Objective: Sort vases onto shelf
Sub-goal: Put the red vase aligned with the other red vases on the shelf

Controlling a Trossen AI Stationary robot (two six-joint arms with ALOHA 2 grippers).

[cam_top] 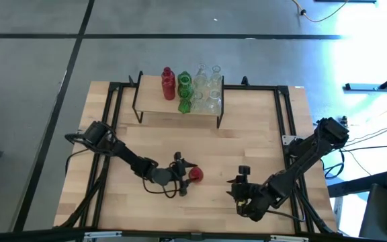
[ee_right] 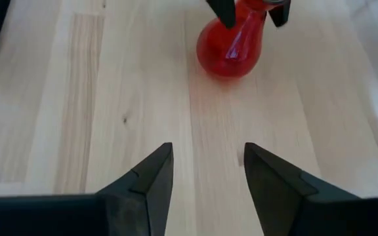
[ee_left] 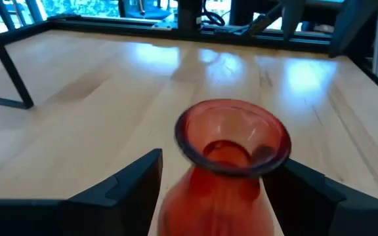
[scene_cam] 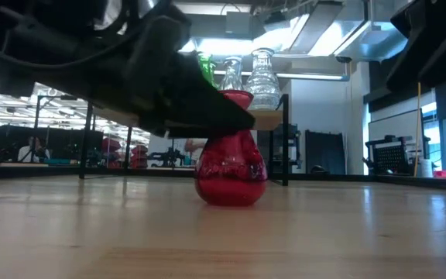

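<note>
Red vase (scene_cam: 231, 174), light-wood table (scene_cam: 324, 232), dark claw (ee_left: 216, 187)

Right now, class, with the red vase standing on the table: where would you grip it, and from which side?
Grip the red vase at its narrow neck, coming in level from the side. It stands upright, its belly is wide and its rim flares. The left gripper already straddles the neck, fingers open.

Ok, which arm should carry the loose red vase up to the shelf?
Left. Its pincer already straddles the red vase's neck, fingers open on either side. The right pincer is open and empty, apart from it. The shelf has bare board.
</note>
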